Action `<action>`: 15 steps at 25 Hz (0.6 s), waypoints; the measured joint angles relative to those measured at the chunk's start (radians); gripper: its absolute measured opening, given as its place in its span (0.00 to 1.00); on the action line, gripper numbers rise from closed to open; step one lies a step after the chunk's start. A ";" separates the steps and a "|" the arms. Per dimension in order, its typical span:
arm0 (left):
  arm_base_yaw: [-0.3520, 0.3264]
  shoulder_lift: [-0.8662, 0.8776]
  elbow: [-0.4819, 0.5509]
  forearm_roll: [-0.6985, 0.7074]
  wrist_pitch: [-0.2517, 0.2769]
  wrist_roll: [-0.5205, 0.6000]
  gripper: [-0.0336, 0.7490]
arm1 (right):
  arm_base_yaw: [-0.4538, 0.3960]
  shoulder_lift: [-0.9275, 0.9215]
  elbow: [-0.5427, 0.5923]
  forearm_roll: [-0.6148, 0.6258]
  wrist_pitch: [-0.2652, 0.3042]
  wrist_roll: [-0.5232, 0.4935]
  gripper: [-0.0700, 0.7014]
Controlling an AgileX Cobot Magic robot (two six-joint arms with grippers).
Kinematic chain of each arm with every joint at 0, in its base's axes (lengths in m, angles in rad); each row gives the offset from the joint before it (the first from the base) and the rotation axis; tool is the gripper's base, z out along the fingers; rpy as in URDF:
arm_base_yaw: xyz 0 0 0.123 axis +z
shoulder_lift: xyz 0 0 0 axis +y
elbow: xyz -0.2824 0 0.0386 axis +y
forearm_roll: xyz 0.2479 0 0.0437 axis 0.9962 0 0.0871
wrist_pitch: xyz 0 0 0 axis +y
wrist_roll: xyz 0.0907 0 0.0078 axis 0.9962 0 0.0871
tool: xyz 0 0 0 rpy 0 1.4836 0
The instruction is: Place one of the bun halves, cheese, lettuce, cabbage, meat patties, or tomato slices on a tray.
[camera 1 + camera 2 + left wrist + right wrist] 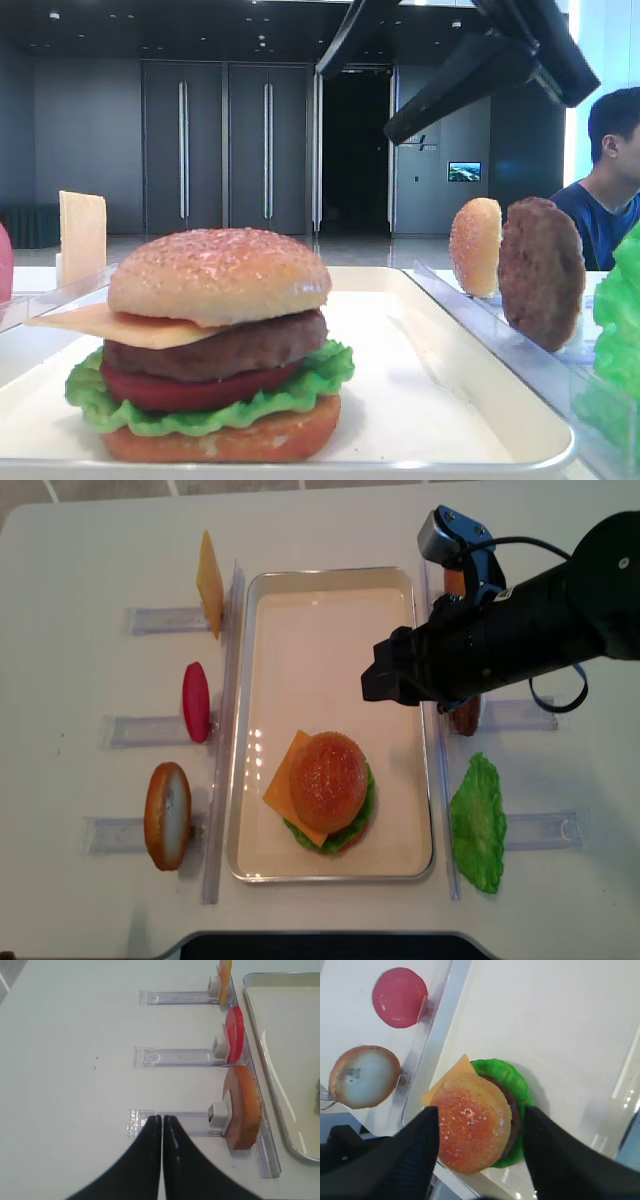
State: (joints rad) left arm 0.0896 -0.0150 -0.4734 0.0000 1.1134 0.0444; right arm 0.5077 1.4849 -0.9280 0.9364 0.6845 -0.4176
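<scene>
Right gripper (480, 1150) jaws part open, holding nothing; ahead, seen between the fingers, sits the bun top (470, 1127), capping a stack. Under it, outward: cheese (451, 1080) corner, meat patty (509, 1110) edge, lettuce (512, 1080) frill. Stack rests on the cream tray (330, 610), near end. Beyond the tray rim, past the left finger: bun half (364, 1076) on a clear rack (422, 1035), then tomato slice (399, 997) farther out.

Left gripper (162, 1125) fingers pressed together, empty, over bare table (75, 1035); just ahead, the same rack.
</scene>
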 joint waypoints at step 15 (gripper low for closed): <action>0.000 0.000 0.000 0.000 0.000 -0.003 0.04 | 0.000 -0.012 -0.331 -0.717 0.361 0.499 0.60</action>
State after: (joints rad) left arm 0.0896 -0.0150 -0.4734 0.0000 1.1134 0.0413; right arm 0.5077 1.4728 -1.2593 0.2194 1.0460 0.0814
